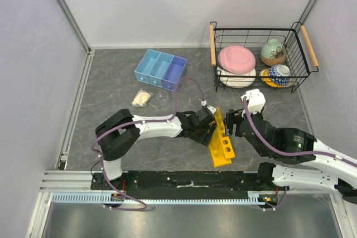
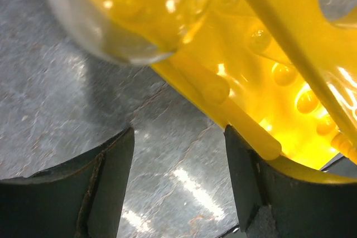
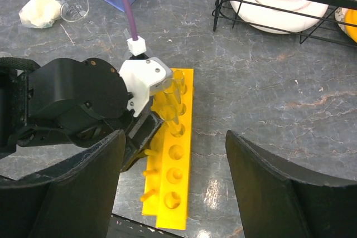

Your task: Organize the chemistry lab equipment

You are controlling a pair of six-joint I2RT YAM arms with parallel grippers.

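Observation:
The yellow rack [image 1: 222, 140] lies on the grey table between the two arms and also shows in the right wrist view [image 3: 174, 165]. Clear test tubes [image 3: 176, 94] stand in its far holes. My left gripper [image 1: 210, 127] is open at the rack's left side. In the left wrist view [image 2: 178, 176] bare table shows between its jaws, the right finger [image 2: 251, 176] rests against the rack's pegs [image 2: 245, 121], and a tube's rounded end [image 2: 125, 20] is just above. My right gripper [image 3: 175, 157] is open and empty above the rack [image 1: 233, 120].
The blue three-compartment tray [image 1: 160, 69] stands at the back centre. A cream lump [image 1: 141, 98] and a small clear beaker [image 1: 162, 96] lie in front of it. A black wire basket [image 1: 257, 59] holding a pink plate and bowls stands at the back right.

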